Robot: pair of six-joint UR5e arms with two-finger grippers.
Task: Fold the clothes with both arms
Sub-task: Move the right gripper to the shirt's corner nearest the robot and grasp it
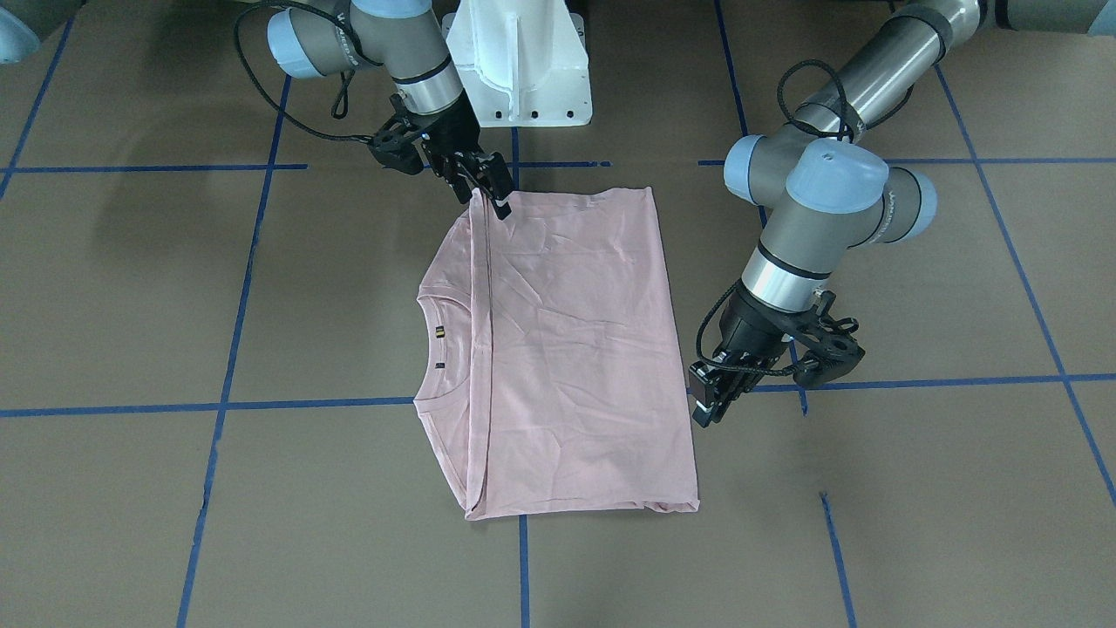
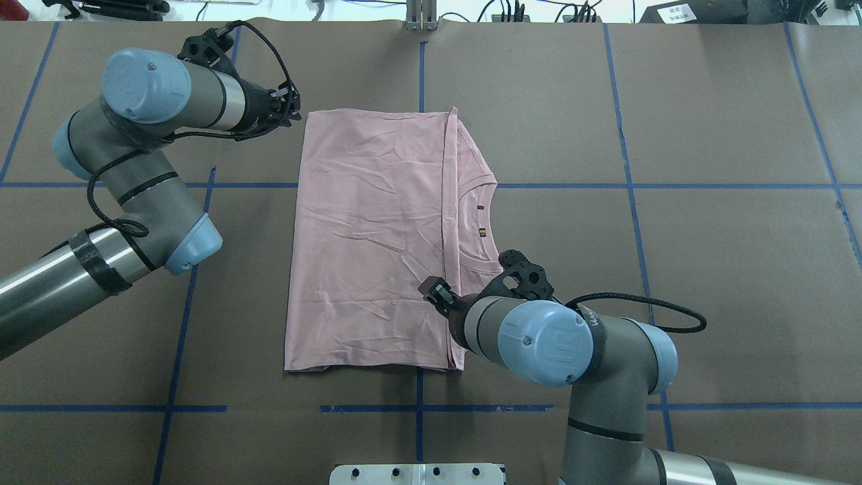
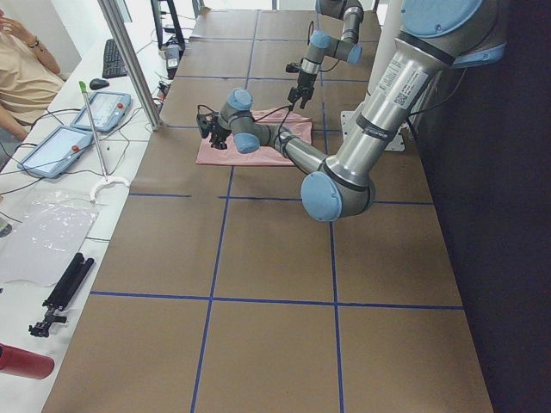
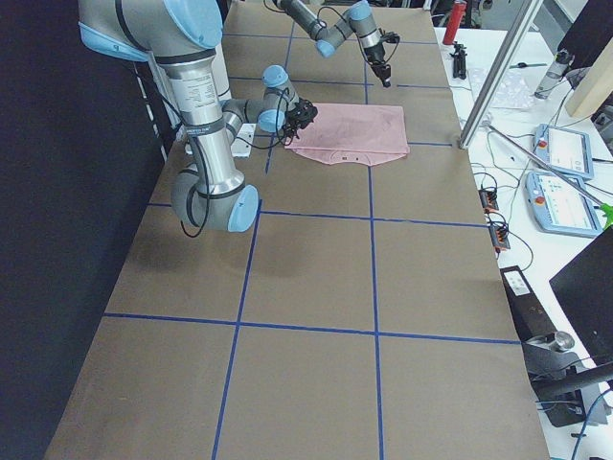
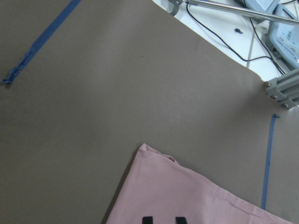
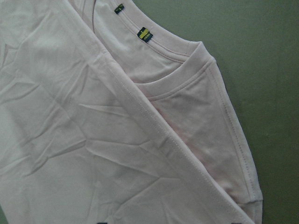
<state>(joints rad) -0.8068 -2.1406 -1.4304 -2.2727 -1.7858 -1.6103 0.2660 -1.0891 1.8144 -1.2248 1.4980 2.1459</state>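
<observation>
Folded pink T-shirt (image 2: 370, 236), sleeves tucked out of sight. Left gripper (image 1: 711, 403) looks mostly closed and right gripper (image 1: 493, 187) spread, tips barely in wrist views.

left arm (image 5: 164, 220) cropped at edge, operator (image 3: 24, 82) partly cut off

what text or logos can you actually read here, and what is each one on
"UR": logo on the blue joint cap of the right arm.
Lettering along the left arm: too blurred to read.
Neck label in the T-shirt: too small to read.
Nothing else is legible.
</observation>
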